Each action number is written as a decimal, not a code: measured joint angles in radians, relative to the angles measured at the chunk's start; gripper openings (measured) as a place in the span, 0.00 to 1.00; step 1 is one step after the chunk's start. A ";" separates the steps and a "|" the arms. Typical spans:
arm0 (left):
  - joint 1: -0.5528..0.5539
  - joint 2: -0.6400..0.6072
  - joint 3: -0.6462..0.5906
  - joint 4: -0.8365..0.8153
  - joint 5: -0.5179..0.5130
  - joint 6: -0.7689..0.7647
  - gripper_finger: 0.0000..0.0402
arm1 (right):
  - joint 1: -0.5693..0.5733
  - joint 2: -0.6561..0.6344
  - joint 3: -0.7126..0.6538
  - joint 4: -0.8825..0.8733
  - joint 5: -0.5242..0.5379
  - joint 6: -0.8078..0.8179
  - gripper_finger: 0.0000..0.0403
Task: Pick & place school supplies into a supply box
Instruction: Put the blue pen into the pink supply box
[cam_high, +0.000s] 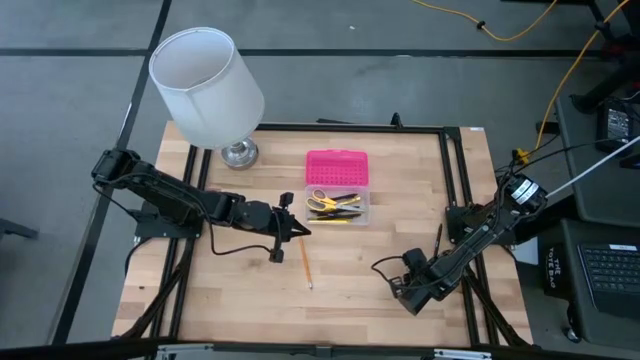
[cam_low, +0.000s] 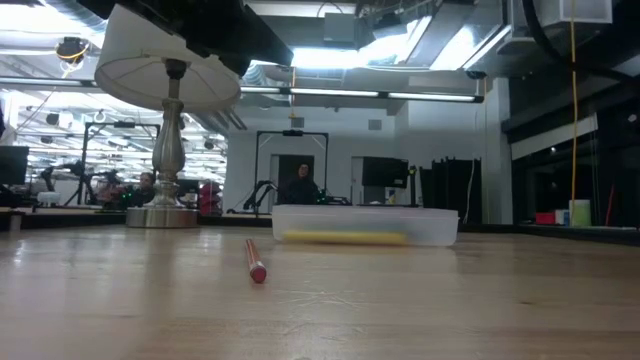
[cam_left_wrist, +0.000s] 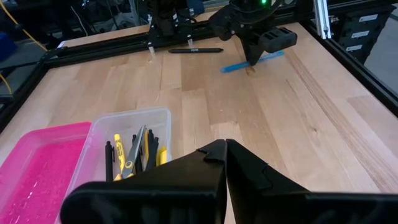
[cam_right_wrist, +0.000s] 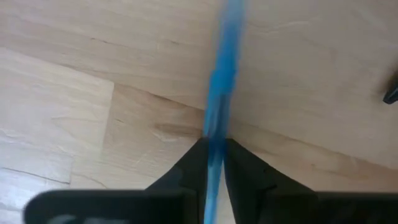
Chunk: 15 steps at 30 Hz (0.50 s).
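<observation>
The supply box (cam_high: 338, 207) is clear plastic, and its pink lid (cam_high: 337, 165) lies open toward the far edge. Inside it lie yellow-handled scissors (cam_high: 322, 201) and several pens. An orange pencil (cam_high: 305, 262) lies flat on the table, nearer than the box. A black pen (cam_left_wrist: 194, 50) lies by the right arm's base. My right gripper (cam_right_wrist: 214, 144) points down at the near right and is shut on a blue pen (cam_left_wrist: 239, 65). My left gripper (cam_high: 300, 232) hovers shut beside the box's near left corner and holds nothing. My right gripper pinches the blue pen's shaft (cam_right_wrist: 216, 127) between its two fingers (cam_right_wrist: 186, 165), roughly at mid-length in the left wrist view. The fingers come from above, pointing down, and lie across the pen. The pen lies flat on the table.
A lamp with a white shade (cam_high: 205, 85) and a metal base (cam_high: 238, 152) stands at the far left of the table. Black frame rails (cam_high: 455, 170) run along the table's edges. The wood between the box and the near edge is bare apart from the pencil.
</observation>
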 joint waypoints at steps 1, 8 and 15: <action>0.000 0.000 0.000 0.000 0.000 0.000 0.01 | 0.000 0.000 0.000 0.001 0.000 -0.010 0.13; 0.000 0.000 0.000 0.000 0.000 0.000 0.01 | 0.000 0.006 0.024 -0.024 0.001 -0.062 0.10; 0.000 0.000 0.000 0.000 0.000 0.000 0.01 | -0.001 0.009 0.055 -0.065 0.002 -0.082 0.11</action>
